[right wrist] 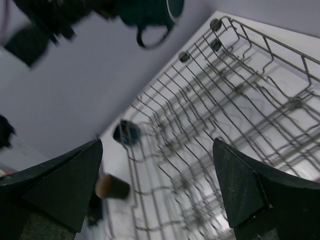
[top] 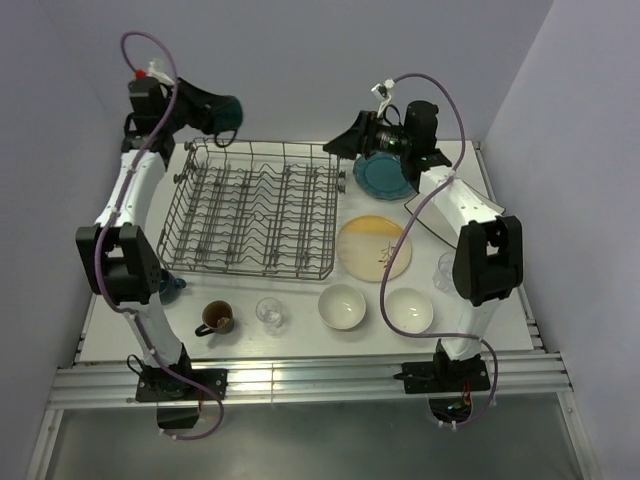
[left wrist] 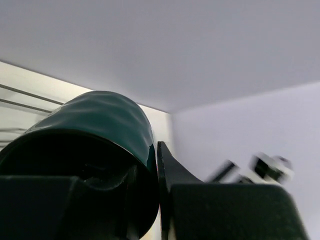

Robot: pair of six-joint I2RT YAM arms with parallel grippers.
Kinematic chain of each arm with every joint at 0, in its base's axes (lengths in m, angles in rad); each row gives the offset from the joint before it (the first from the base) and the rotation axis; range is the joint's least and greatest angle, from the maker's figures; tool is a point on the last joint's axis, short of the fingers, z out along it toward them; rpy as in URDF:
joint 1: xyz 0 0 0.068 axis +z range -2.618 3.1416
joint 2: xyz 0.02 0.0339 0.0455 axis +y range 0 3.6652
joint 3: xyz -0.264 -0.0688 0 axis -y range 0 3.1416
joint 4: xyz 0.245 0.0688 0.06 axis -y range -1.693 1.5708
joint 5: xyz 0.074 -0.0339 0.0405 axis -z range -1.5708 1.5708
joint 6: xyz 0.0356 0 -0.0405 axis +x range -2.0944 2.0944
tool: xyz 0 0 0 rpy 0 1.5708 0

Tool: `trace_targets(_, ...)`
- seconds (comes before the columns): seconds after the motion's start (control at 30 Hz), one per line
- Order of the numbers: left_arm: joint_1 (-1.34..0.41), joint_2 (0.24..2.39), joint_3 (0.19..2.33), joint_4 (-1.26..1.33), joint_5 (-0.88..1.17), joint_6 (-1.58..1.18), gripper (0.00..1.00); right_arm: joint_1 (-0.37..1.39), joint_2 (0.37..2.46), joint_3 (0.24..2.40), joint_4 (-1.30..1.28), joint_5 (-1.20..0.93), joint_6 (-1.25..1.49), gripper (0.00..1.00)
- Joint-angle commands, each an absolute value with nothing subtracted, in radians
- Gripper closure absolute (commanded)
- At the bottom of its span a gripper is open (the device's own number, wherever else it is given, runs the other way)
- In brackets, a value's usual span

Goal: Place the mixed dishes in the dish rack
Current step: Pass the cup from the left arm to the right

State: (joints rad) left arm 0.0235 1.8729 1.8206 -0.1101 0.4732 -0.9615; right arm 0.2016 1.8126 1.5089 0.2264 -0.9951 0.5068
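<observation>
Dark teal mug (top: 225, 115) is at the upper left of the top view. Your left fingers (left wrist: 167, 170) are pinched narrow on its wall and hold it high over the far-left corner of the dish rack (top: 250, 272), likely to pass it across to your right fingers. The rack, centre-left, has nothing in it yet. Brown mug (top: 215, 318), clear glass (top: 270, 313) and white bowls (top: 341, 306) wait along the near counter (top: 300, 342); yellow plate (top: 375, 248) lies just right of the rack. Your right fingers (top: 348, 140) gape wide with nothing between them, hovering beside the teal plate (top: 385, 178), probably staged to take the teal mug from the left.
</observation>
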Motion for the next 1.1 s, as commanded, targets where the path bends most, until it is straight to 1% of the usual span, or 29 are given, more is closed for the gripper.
trace_targets(0.0,-0.046,1.891,1.789,0.312,0.687,-1.326,1.00,0.230,1.853,1.589,0.474,-0.888,0.905,0.00)
trace_targets(0.03,-0.073,1.901,1.780,0.407,0.696,-1.377,1.00,0.238,1.859,1.604,0.456,-0.841,0.917,0.00)
trace_targets(0.13,-0.135,1.934,1.747,0.565,0.710,-1.531,1.00,0.265,1.881,1.667,0.382,-0.770,0.962,0.00)
trace_targets(0.2,-0.159,1.960,1.737,0.627,0.713,-1.613,1.00,0.278,1.894,1.695,0.357,-0.769,1.006,0.00)
trace_targets(0.4,-0.222,2.002,1.694,0.855,0.690,-1.788,1.00,0.308,1.908,1.681,0.359,-0.726,1.146,0.00)
trace_targets(0.5,-0.233,2.009,1.690,0.899,0.687,-1.827,1.00,0.318,1.901,1.678,0.307,-0.695,1.100,0.00)
trace_targets(0.77,-0.233,1.985,1.672,0.877,0.690,-1.804,1.00,0.304,1.852,1.660,0.235,-0.641,0.948,0.00)
trace_targets(0.9,-0.238,1.993,1.667,0.916,0.699,-1.836,1.00,0.299,1.879,1.649,0.360,-0.693,0.980,0.00)
trace_targets(0.93,-0.241,1.996,1.670,0.926,0.704,-1.842,1.00,0.299,1.885,1.641,0.411,-0.730,0.995,0.00)
trace_targets(0.97,-0.242,1.997,1.671,0.933,0.709,-1.853,1.00,0.299,1.897,1.629,0.516,-0.744,1.026,0.00)
trace_targets(1.07,-0.247,1.997,1.667,0.949,0.726,-1.862,1.00,0.302,1.931,1.647,0.636,-0.778,1.055,0.00)
